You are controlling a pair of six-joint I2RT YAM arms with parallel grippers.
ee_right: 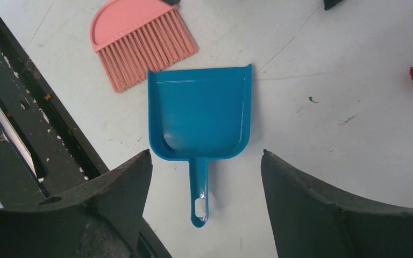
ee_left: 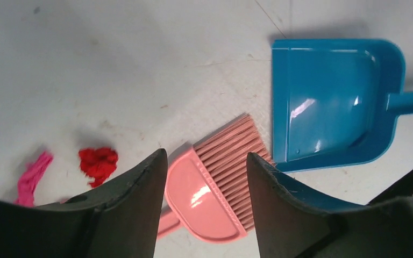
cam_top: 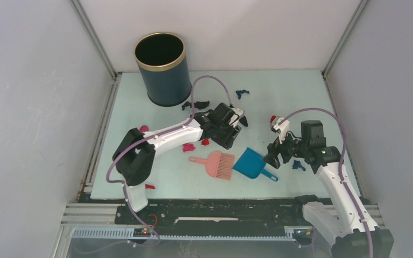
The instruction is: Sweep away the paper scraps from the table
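Paper scraps lie scattered on the mint-green table [cam_top: 301,97]: black ones [cam_top: 196,105], a blue one [cam_top: 241,93], red ones [cam_top: 273,119], pink ones [cam_top: 188,147] and a blue one [cam_top: 299,165]. My left gripper [cam_top: 229,140] is open and empty above the pink hand brush [cam_top: 215,163]. In the left wrist view the gripper [ee_left: 207,158] frames the brush head [ee_left: 209,188], with a red scrap [ee_left: 98,162] to the left. My right gripper [cam_top: 272,156] is open and empty above the blue dustpan [cam_top: 250,163]. In the right wrist view the gripper [ee_right: 207,156] straddles the dustpan's handle [ee_right: 199,188].
A dark blue bin with a gold rim [cam_top: 160,69] stands at the back left. White walls and grey rails edge the table. A black base rail [cam_top: 220,207] runs along the near edge. One red scrap [cam_top: 150,187] lies by the left arm's base.
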